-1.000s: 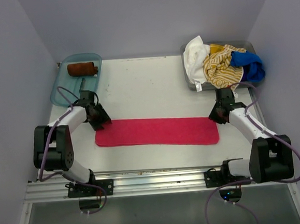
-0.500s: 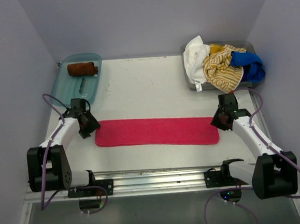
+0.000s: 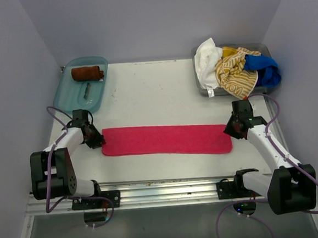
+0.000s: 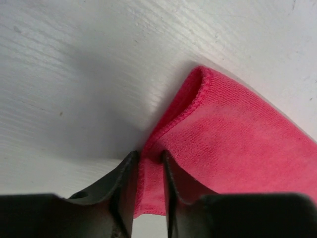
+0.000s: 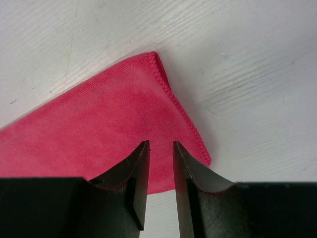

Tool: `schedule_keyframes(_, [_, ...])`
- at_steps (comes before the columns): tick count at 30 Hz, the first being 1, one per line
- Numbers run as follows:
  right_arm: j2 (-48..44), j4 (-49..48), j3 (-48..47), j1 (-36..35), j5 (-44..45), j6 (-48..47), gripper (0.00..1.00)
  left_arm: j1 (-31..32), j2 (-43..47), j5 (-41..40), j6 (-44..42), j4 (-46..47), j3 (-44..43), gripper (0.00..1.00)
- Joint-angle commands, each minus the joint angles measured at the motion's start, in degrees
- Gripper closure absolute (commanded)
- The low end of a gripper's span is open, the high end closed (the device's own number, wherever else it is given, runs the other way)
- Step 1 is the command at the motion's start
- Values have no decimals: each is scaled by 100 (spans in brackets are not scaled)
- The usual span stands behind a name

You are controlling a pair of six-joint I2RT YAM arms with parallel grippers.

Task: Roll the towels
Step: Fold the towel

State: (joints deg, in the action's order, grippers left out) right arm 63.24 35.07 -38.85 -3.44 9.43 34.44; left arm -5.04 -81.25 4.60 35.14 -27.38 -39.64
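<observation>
My left pincer [image 4: 148, 157] is closing on pink towel [image 3: 166, 140] hem by worktop [image 3: 146, 92] left edge | right pincer [image 5: 161, 146] narrow, grip unclear | roll ready

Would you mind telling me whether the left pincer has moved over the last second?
Yes: the left pincer has moved away from the teal tray, toward the near edge, to the left end of the pink towel.

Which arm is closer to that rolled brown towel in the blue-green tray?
Left. The left pincer sits at the pink towel's left end, just in front of the tray holding the brown towel; the right pincer is across the table at the towel's other end.
</observation>
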Motion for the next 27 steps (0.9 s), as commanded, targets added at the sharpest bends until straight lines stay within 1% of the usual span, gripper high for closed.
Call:
schedule_keyframes(1, [-75, 18, 35, 10, 6, 10, 70, 12, -75, 419, -51, 48, 316, 75])
schedule_keyframes(3, [-75, 0, 44, 19, 6, 19, 70, 20, -57, 410, -68, 22, 308, 83])
schedule_keyframes(4, [-93, 9, 53, 19, 6, 19, 70, 20, -66, 401, -68, 22, 290, 95])
schedule_keyframes(5, [-93, 9, 53, 19, 15, 19, 70, 12, -57, 384, -68, 4, 273, 100])
schedule_keyframes(9, [-189, 140, 62, 19, 234, 81, 70, 3, 188, 261, -86, -276, -43, 100])
schedule_keyframes(11, [-321, 123, 132, 10, 314, 81, 70, 3, 548, -88, -138, -417, -228, 100])
schedule_keyframes(14, [-260, 105, 167, 19, 314, 46, 70, -15, 865, -371, -279, -690, -623, 100])
schedule_keyframes(18, [-40, 44, 211, 19, 182, 37, 70, -59, 892, -276, -367, -927, -1071, 100])
schedule_keyframes(23, [-181, -18, 281, 19, 156, -86, 70, -207, 1059, -205, -639, -1147, -1502, 100])
schedule_keyframes(26, [-85, -140, 325, 19, -230, -174, 70, -252, 1173, -118, -692, -1340, -1898, 100])
schedule_keyframes(27, [-23, -271, 352, -7, -536, -174, 70, -252, 1243, -56, -692, -1332, -2038, 100])
